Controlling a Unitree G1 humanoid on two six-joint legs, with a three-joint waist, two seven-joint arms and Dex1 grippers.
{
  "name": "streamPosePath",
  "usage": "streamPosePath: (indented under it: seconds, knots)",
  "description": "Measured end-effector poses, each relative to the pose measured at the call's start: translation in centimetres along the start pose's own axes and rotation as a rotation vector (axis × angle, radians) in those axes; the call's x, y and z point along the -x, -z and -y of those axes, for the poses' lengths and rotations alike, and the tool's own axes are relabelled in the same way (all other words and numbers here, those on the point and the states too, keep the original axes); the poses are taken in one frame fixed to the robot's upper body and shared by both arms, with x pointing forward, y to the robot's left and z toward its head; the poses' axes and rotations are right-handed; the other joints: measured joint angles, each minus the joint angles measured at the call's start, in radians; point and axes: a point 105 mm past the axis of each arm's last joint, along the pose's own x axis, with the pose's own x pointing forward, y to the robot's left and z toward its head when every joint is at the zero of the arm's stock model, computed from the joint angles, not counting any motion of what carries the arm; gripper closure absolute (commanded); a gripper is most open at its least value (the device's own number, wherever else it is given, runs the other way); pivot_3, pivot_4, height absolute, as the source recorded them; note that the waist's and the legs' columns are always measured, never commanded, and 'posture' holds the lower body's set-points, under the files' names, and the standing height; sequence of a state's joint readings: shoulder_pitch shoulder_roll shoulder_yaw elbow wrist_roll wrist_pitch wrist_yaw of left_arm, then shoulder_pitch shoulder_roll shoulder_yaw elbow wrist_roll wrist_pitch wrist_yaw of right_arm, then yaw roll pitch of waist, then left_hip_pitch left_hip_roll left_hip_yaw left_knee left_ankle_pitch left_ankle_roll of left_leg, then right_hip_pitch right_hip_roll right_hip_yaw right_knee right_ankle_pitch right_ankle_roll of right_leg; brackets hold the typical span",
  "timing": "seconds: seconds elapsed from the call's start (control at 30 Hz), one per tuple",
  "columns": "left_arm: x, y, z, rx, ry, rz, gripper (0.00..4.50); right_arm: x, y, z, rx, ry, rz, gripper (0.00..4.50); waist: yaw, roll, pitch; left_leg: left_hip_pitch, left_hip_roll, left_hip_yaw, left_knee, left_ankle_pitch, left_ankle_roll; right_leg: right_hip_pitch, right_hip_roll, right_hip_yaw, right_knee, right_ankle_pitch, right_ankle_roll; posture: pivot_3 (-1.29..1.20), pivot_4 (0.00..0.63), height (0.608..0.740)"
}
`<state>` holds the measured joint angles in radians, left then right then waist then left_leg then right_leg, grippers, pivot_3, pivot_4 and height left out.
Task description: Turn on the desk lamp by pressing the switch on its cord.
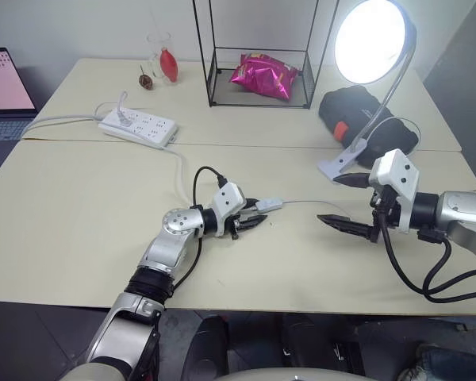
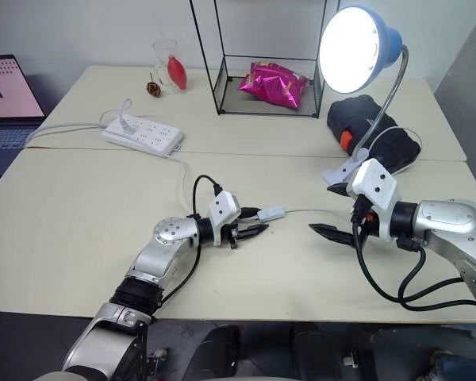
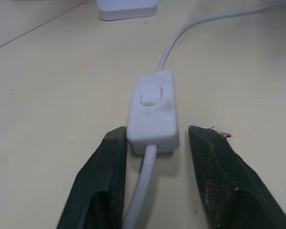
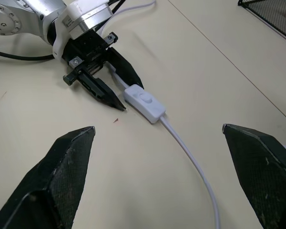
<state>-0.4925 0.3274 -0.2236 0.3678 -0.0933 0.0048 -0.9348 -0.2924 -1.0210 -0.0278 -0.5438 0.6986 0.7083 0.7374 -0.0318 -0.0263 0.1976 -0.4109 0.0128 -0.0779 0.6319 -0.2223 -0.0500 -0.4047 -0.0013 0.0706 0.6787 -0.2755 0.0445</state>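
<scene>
While the desk lamp [image 2: 351, 49] glows beyond the right pincer [image 1: 343, 202], noted lit, so switch taken as pressed. Left pincer [image 3: 157, 143] found parted, fingers [image 3: 105, 157] astride near end of the switch [image 3: 151, 110], one side touching or nearly so, other side clear; no firm grip judged. Right pincer spread wide, holding nothing, raised well apart from switch. The cord [image 4: 188, 160] running from switch's far end, across the table [image 1: 79, 222] between both pincers.

Risks judged: dragging switch on withdrawal, through finger catching its casing; rocker knocked again, putting lamp out; cord snagged by right pincer if lowered.

Containers: wire frame box [image 1: 262, 79] well beyond both pincers, holding pink snack packet [image 1: 263, 76]; glass [image 2: 166, 57] farther left with red item inside, identity unclear.
</scene>
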Motion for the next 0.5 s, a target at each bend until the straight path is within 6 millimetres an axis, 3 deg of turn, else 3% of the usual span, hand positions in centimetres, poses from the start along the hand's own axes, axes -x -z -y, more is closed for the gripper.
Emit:
streamPosePath:
  seconds: [0.2,0.4,0.5]
  knots:
    - [1.0,-0.1,-0.2,-0.026,0.011,-0.017,0.36,0.1,0.0,-0.6,0.01,-0.059,-0.006,0.0,0.0,0.0,0.0,0.0,0.0,0.0,0.0,0.0,0.0,0.0,0.0,0.0,0.001,0.0,0.0,0.0,0.15,0.74]
    - [2.9,-2.7,-1.5,-0.097,-0.061,0.023,0.36,0.5,0.3,0.4,0.028,-0.039,-0.012,0.0,0.0,0.0,0.0,0.0,0.0,0.0,0.002,0.0,0.0,0.0,0.0,0.0,0.001,0.0,0.0,0.0,0.15,0.74]
    - [4.9,-4.7,-2.8,-0.108,-0.131,0.025,0.36,0.9,0.4,1.2,0.051,-0.012,-0.002,0.0,-0.001,0.0,0.0,0.0,0.001,0.0,0.002,0.0,0.0,0.0,0.0,0.0,0.001,0.0,0.0,0.0,0.15,0.74]
